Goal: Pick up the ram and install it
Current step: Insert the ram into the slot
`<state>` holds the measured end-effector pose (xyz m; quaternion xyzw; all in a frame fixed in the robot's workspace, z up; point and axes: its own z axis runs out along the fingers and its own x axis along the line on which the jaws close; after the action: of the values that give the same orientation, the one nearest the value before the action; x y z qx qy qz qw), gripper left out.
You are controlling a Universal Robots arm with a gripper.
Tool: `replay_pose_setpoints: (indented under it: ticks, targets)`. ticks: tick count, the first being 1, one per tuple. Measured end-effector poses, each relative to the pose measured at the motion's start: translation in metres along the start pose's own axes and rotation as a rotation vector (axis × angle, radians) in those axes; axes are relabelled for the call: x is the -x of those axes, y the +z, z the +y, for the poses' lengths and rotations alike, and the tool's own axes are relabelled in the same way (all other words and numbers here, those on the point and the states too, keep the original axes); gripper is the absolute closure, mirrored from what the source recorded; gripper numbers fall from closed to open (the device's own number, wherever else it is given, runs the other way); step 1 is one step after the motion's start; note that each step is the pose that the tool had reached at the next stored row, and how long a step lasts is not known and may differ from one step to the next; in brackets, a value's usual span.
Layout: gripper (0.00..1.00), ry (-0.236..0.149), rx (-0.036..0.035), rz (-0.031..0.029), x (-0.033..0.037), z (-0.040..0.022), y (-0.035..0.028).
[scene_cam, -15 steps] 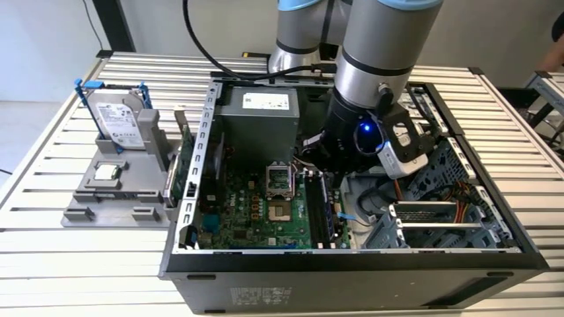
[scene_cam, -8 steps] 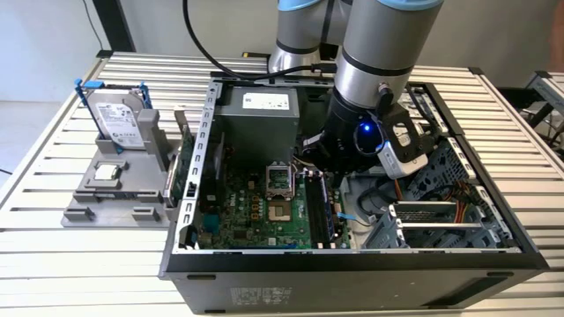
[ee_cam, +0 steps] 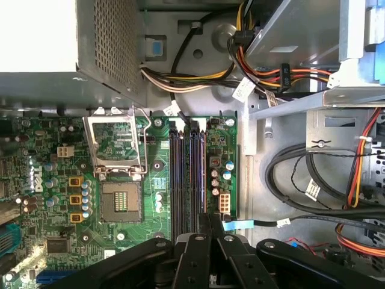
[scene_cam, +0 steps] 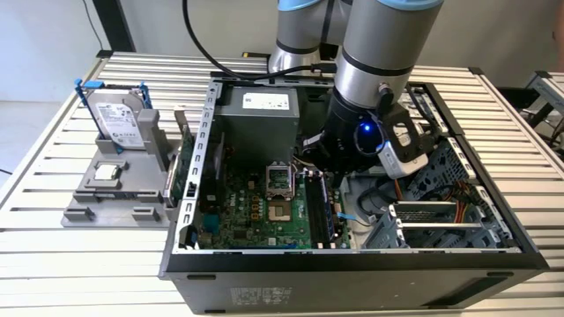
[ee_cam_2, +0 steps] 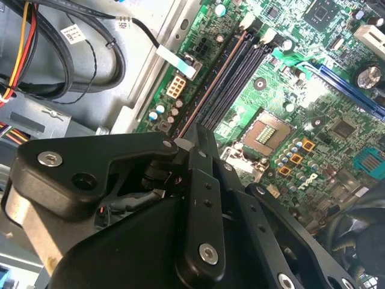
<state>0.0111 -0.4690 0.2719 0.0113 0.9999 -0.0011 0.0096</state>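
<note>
Gripper (ee_cam: 203,238) low over memory slots (ee_cam: 187,174) inside open tower case (scene_cam: 203,125), fingers drawn narrow, pinching thin dark edge — ram (ee_cam_2: 207,90), seated along slot nearest board edge in second wrist view. Risk: stick tilted or off-slot, press bends it or misses latches; cables (ee_cam: 313,180) close by could snag. Green motherboard (ee_cam: 54,174) densely studded, slots black, ribbed plastic — case bare grey steel.

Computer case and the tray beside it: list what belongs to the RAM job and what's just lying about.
Job:
gripper
ram, apparently edge-on in a slot
memory slots

Lying about:
hard drive
CPU chip
expansion card
power supply
</note>
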Motion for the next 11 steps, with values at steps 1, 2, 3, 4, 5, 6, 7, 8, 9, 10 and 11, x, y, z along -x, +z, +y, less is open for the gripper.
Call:
replay_pose_setpoints:
  ticks: [1, 2, 3, 4, 5, 6, 7, 8, 9, 10, 11]
  targets:
    - [1.0, -0.003, -0.0001, 0.0, 0.0, 0.0, -0.0003]
    - [1.0, -0.007, -0.0002, 0.0, 0.0, 0.0, -0.0007]
    - [1.0, -0.01, 0.0, 0.0, 0.0, 0.0, -0.0011]
    - [1.0, -0.014, 0.0, 0.0, 0.0001, 0.0, -0.0015]
    - [1.0, -0.017, 0.0001, 0.0, 0.0001, 0.0, -0.002]
    - [1.0, -0.021, 0.0003, 0.0, 0.0001, 0.0, -0.0025]
    - [1.0, -0.024, 0.0003, 0.0, 0.0001, 0.0, -0.0029]
    - [1.0, -0.028, 0.0003, 0.0, 0.0001, 0.0, -0.0034]
    - [1.0, -0.031, 0.0006, -0.0001, 0.0001, 0.0, -0.0036]
    - [1.0, -0.034, 0.0008, -0.0001, 0.0001, 0.0001, -0.0038]
    - [1.0, -0.038, 0.0008, -0.0001, 0.0001, 0.0001, -0.0041]
